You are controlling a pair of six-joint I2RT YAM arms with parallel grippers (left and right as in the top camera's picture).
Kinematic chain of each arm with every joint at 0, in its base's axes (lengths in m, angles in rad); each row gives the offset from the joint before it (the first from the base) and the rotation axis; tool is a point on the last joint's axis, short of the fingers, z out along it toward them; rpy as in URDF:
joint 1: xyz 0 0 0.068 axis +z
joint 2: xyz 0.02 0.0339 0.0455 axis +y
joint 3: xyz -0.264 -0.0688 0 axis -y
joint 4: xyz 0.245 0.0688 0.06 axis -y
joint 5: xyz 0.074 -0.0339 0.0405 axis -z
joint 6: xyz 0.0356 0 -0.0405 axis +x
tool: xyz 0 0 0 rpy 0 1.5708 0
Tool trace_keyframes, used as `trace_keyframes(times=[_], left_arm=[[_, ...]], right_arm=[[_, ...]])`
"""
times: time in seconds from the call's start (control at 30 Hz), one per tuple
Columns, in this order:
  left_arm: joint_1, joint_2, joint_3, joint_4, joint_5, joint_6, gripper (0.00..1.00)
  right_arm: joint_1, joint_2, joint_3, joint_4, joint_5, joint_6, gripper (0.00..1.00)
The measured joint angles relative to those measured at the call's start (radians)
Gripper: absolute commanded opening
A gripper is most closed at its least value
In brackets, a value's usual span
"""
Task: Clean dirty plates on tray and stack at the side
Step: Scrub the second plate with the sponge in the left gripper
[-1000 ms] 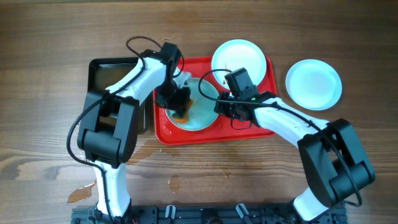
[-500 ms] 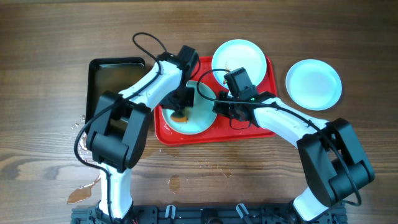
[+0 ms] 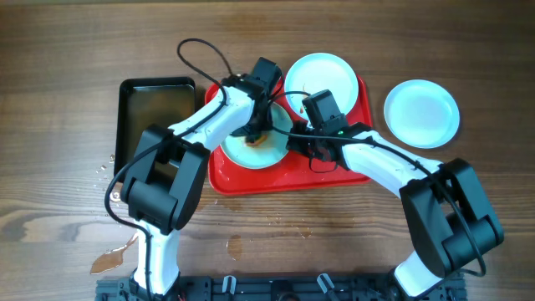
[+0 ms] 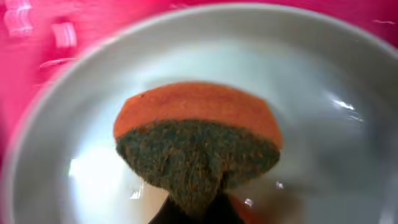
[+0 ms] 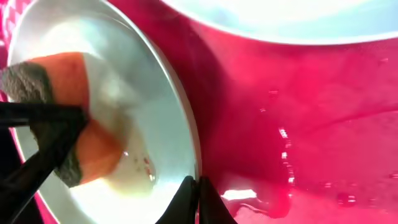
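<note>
A pale dirty plate (image 3: 266, 155) lies in the left half of the red tray (image 3: 334, 174). My left gripper (image 3: 257, 130) is shut on an orange sponge with a dark green scouring side (image 4: 199, 143) and presses it on the plate (image 4: 323, 81). My right gripper (image 5: 198, 193) is shut on that plate's rim (image 5: 186, 124) at its right edge. A second plate (image 3: 322, 77) sits at the tray's back right. A third plate (image 3: 422, 113) lies on the table to the right of the tray.
A black rectangular pan (image 3: 155, 109) stands left of the tray. Wet patches lie on the wood at the front left (image 3: 113, 259) and front middle (image 3: 234, 245). Water shines on the tray floor (image 5: 298, 124).
My left gripper has moved the sponge across the plate toward the back right, and the arm has uncovered more of the black pan. The right gripper has kept its hold on the rim.
</note>
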Motion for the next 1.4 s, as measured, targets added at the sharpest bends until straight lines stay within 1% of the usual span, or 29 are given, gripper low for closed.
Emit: trace_keyframes(times=[0.03, 0.1, 0.17, 0.27, 0.3, 0.37, 0.4, 0.43, 0.47, 0.5, 0.57, 0.6, 0.67, 0.73, 0.83, 0.9, 0.93, 0.97, 1.0, 1.03, 1.07, 1.2, 1.3, 1.37, 1.4], left_arm=[[0.0, 0.0, 0.002, -0.041, -0.08, -0.024, 0.04], [0.001, 0.0, 0.001, -0.14, -0.156, -0.047, 0.04], [0.001, 0.0, 0.0, -0.198, -0.154, -0.026, 0.04], [0.021, -0.003, 0.0, -0.23, -0.006, 0.135, 0.04], [0.029, -0.005, 0.0, -0.221, 0.076, 0.194, 0.04], [0.033, -0.005, -0.003, -0.153, 0.272, 0.301, 0.04], [0.03, -0.002, -0.009, -0.108, 0.355, 0.333, 0.04], [0.031, 0.001, -0.016, -0.058, 0.411, 0.34, 0.04], [0.038, 0.004, -0.018, -0.028, 0.433, 0.328, 0.04], [0.047, 0.006, -0.019, 0.0, 0.431, 0.286, 0.04], [0.087, 0.006, -0.018, 0.021, 0.381, 0.155, 0.04], [0.108, 0.006, -0.015, 0.022, 0.361, 0.109, 0.04], [0.167, 0.005, 0.004, -0.02, 0.293, 0.002, 0.04], [0.196, 0.002, 0.03, -0.098, 0.251, -0.034, 0.04], [0.203, -0.039, 0.067, -0.152, 0.225, -0.046, 0.04], [0.203, -0.118, 0.084, -0.161, 0.219, -0.039, 0.04], [0.203, -0.171, 0.093, -0.168, 0.219, -0.029, 0.04], [0.203, -0.216, 0.102, -0.172, 0.219, -0.015, 0.04], [0.203, -0.234, 0.106, -0.174, 0.219, -0.008, 0.04], [0.203, -0.248, 0.11, -0.178, 0.219, 0.003, 0.04], [0.203, -0.248, 0.11, -0.182, 0.219, 0.007, 0.04], [0.205, -0.243, 0.11, -0.189, 0.219, 0.015, 0.04], [0.214, -0.243, 0.11, -0.198, 0.219, 0.023, 0.04], [0.216, -0.243, 0.11, -0.206, 0.218, 0.034, 0.04], [0.216, -0.243, 0.11, -0.208, 0.216, 0.037, 0.04]], right_arm=[[0.003, 0.0, 0.0, 0.004, -0.004, 0.0, 0.04], [0.004, 0.0, 0.0, 0.005, -0.006, 0.0, 0.04], [0.004, 0.0, 0.0, 0.005, -0.006, 0.0, 0.04], [0.003, 0.0, 0.0, 0.002, -0.005, 0.0, 0.04], [-0.001, 0.0, 0.0, 0.0, -0.001, 0.0, 0.04], [-0.007, 0.0, 0.0, -0.004, 0.006, 0.0, 0.04], [-0.007, 0.0, 0.0, -0.004, 0.006, 0.0, 0.04], [-0.007, 0.0, 0.0, -0.004, 0.006, 0.0, 0.04], [-0.007, 0.0, 0.0, -0.004, 0.006, 0.0, 0.04], [-0.007, 0.0, 0.0, -0.004, 0.005, 0.0, 0.04], [-0.003, 0.0, 0.0, 0.004, -0.003, 0.0, 0.04], [0.0, 0.0, 0.0, 0.005, -0.006, 0.0, 0.04], [0.0, 0.0, 0.0, 0.005, -0.007, 0.0, 0.04], [0.0, 0.005, 0.0, 0.01, -0.011, 0.0, 0.04], [0.0, 0.015, 0.001, 0.021, -0.017, 0.0, 0.05], [0.0, 0.022, 0.004, 0.034, -0.019, 0.0, 0.14], [0.0, 0.024, 0.005, 0.034, -0.018, 0.001, 0.16], [0.0, 0.029, 0.006, 0.033, -0.016, 0.005, 0.2], [0.0, 0.035, 0.006, 0.037, -0.013, 0.011, 0.21], [0.0, 0.044, 0.006, 0.044, -0.012, 0.011, 0.2], [0.0, 0.05, 0.006, 0.055, -0.013, 0.016, 0.06], [0.0, 0.074, 0.009, 0.092, -0.062, 0.023, 0.04], [0.0, 0.07, 0.011, 0.058, -0.113, -0.024, 0.04], [0.0, 0.019, 0.011, -0.014, -0.111, -0.082, 0.04], [0.0, -0.075, 0.015, -0.073, -0.076, -0.108, 0.04]])
